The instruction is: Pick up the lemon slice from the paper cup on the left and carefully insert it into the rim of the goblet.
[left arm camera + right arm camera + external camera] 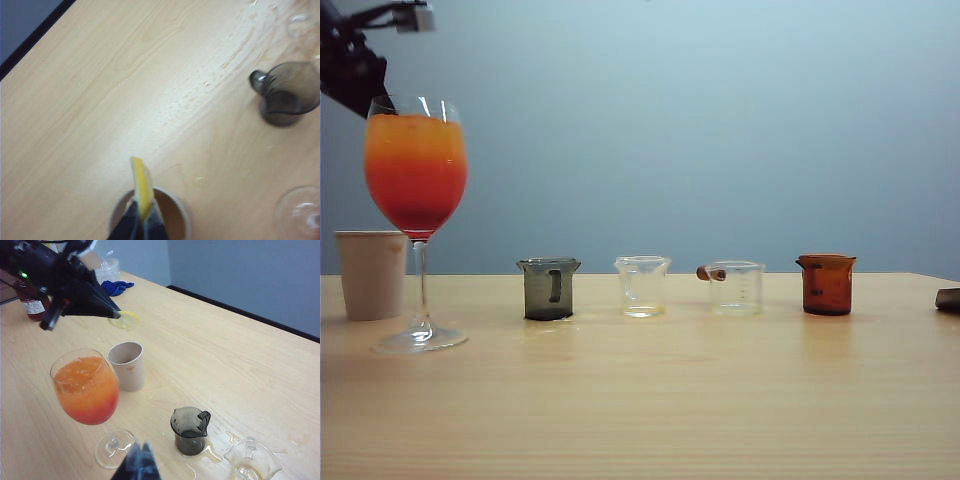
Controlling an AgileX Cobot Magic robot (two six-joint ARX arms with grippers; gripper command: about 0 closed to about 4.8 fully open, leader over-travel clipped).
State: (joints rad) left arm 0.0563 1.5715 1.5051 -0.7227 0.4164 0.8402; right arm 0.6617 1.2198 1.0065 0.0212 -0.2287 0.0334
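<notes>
Looking at the left gripper (142, 222), you see its jaws clamped on the lemon slice (142, 187), held edge-up in the air above the paper cup (172, 215). You cannot make out the cup's contents. The goblet (87, 390) stands just beside the cup, filled with an orange-to-red drink. You count four small beakers in a row on the table (640, 400): grey (549, 288), two clear (642, 286) (737, 287), amber (827, 284). The right gripper (140, 465) is cut off at the frame edge, its tips together, high above the table.
</notes>
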